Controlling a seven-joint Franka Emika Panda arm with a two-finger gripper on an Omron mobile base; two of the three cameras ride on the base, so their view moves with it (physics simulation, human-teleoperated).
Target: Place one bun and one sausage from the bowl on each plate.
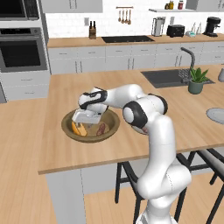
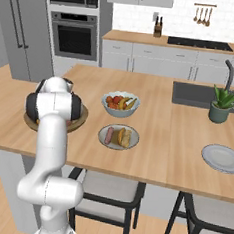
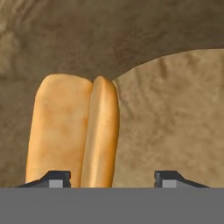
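Halfway by the look of it: one plate [image 2: 118, 137] filled with bun and sausage; far plate [image 2: 222, 158] bare; gripper [image 3: 112, 178] down in the brown bowl [image 1: 91, 126], jaws apart astride a bun [image 3: 74, 131], not yet gripping; sausage [image 1: 101, 129] alongside.

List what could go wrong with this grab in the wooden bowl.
1. In the hand view the bun sits off-centre, toward one fingertip, so the gripper may pinch its edge and let it slip.
2. The sausage lies close beside the bun in the bowl and could get nudged.
3. The empty plate is far across the counter, a long carry.
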